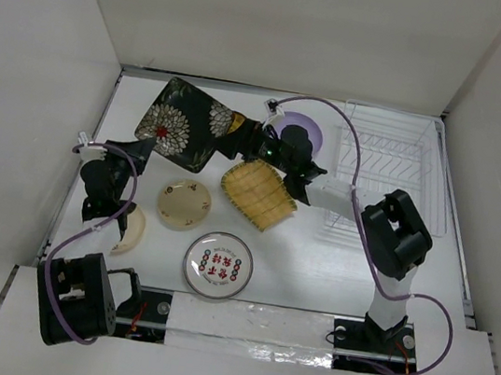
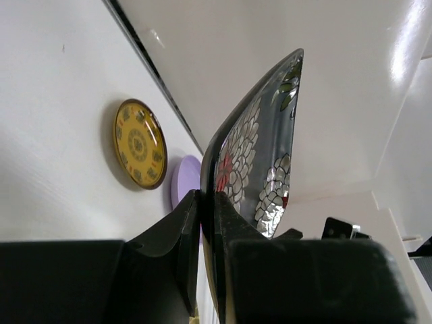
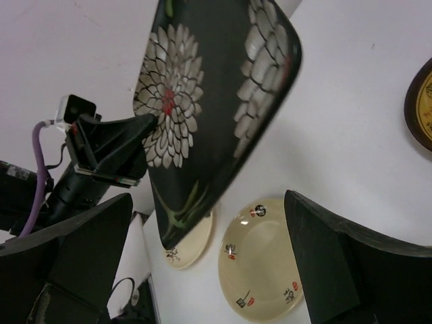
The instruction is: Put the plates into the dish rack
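Note:
My left gripper [image 1: 143,149] [image 2: 208,202] is shut on the lower left edge of a black plate with white flowers [image 1: 180,125] [image 2: 263,155] [image 3: 209,88] and holds it tilted above the table. My right gripper [image 1: 243,139] [image 3: 216,270] is open beside that plate's right edge, apart from it. The lavender plate [image 1: 299,131] [image 2: 183,181] lies at the back, partly under the right arm. The brown-and-yellow plate [image 2: 138,143] [image 3: 422,101] lies next to it. The white wire dish rack [image 1: 395,157] stands at the back right with no plates in it.
The yellow ribbed plate [image 1: 257,194] lies mid-table. The cream speckled plate [image 1: 183,204] [image 3: 266,260] lies to its left. The plain cream plate [image 1: 131,231] [image 3: 192,236] lies under the left arm. The white plate with red characters [image 1: 218,265] lies near the front edge. White walls enclose the table.

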`<state>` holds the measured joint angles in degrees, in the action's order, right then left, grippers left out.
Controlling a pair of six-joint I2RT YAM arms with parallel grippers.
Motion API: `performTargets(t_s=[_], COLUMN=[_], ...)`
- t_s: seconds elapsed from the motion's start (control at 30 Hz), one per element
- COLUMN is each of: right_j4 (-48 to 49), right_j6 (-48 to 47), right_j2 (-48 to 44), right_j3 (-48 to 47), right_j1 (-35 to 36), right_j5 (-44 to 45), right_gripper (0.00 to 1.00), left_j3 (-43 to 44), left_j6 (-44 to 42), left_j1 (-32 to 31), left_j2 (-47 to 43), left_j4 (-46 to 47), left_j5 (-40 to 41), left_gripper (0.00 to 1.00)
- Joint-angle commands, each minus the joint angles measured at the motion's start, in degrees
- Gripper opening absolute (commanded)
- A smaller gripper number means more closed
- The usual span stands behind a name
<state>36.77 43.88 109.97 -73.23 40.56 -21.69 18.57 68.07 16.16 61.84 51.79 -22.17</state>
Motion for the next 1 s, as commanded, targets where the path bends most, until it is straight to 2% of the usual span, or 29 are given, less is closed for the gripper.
performTargets(t_s=[0.0, 0.13, 0.23, 0.27, 0.33, 0.37, 0.4, 0.43, 0.5, 0.53, 0.6, 0.63, 0.73, 0.8, 0.83, 0.9, 0.97], right_j4=[5.33, 7.43, 10.15, 10.59, 11.82, 12.18, 12.62, 13.49, 14.38, 14.2, 12.63, 8.88, -1.48, -5.73, -9.58, -13.37, -20.14], right_j6=[1.82, 5.16, 6.22, 5.96, 5.78, 5.87, 5.78, 5.95, 6.66, 6.75, 5.87, 4.91, -0.97, -5.02, -6.16, -10.11, -14.41], right_j2=[1.72, 7.18, 8.5, 8.24, 6.84, 6.14, 4.3, 3.24, 0.52, -2.8, -6.68, -10.79, -17.49, -24.26, -26.37, -32.52, -36.3], right_j3=[-3.66, -8.5, -9.91, -9.91, -9.21, -8.69, -6.86, -5.88, -2.47, -1.4, -0.34, -0.25, -0.77, -0.69, -0.51, -0.07, 0.19], right_j1=[0.4, 0.4, 1.02, 1.54, 2.15, 2.16, 2.16, 2.16, 1.55, 1.02, -0.47, -2.22, -6.34, -8.73, -10.13, -14.35, -18.82], right_j5=[-2.29, -4.23, -4.85, -4.5, -4.15, -2.93, -2.31, -1.78, 0.06, 0.77, 2.35, 2.97, 7.35, 11.48, 12.8, 16.49, 22.62], right_gripper=[1.0, 1.0, 0.92, 0.78, 0.4, 0.16, 0.06, 0.0, 0.0, 0.0, 0.0, 0.0, 0.0, 0.0, 0.0, 0.0, 0.0], left_j3=[2.44, 0.16, -0.55, -0.81, -1.51, -1.6, -1.34, -1.17, 1.01, 2.08, 6.1, 7.61, 12.71, 15.43, 16.23, 18.07, 18.96], left_j6=[3.03, 4.88, 4.35, 4.26, 4.61, 4.18, 3.91, 3.65, 0.6, -1.34, -8.87, -11.79, -21.62, -26.22, -30.59, -34.39, -39.3], left_j1=[0.1, 0.1, 0.1, 0.1, 0.1, 0.1, 0.1, 0.1, 0.1, -0.43, -1.65, -2.36, -6.31, -9.2, -12.35, -15.71, -21.5], left_j2=[-3.4, -5.32, -7.34, -7.79, -8.93, -9.46, -9.72, -10.51, -11.3, -12.18, -13.59, -14.9, -16.14, -16.49, -16.58, -17.02, -18.16], left_j4=[9.38, 11.23, 9.65, 9.12, 7.55, 6.84, 5.09, 4.21, 1.23, -3.58, -13.49, -16.69, -27.92, -32.17, -36.11, -39.21, -42.82], left_j5=[-3.92, -7.61, -10.08, -11.39, -12.63, -13.5, -14.55, -15.78, -19.12, -20.35, -21.42, -21.33, -19.41, -17.56, -16.86, -14.92, -13.43], left_gripper=[0.0, 0.0, 0.0, 0.0, 0.0, 0.0, 0.0, 0.05, 0.35, 0.5, 0.6, 0.67, 0.73, 0.75, 0.75, 0.75, 0.67])
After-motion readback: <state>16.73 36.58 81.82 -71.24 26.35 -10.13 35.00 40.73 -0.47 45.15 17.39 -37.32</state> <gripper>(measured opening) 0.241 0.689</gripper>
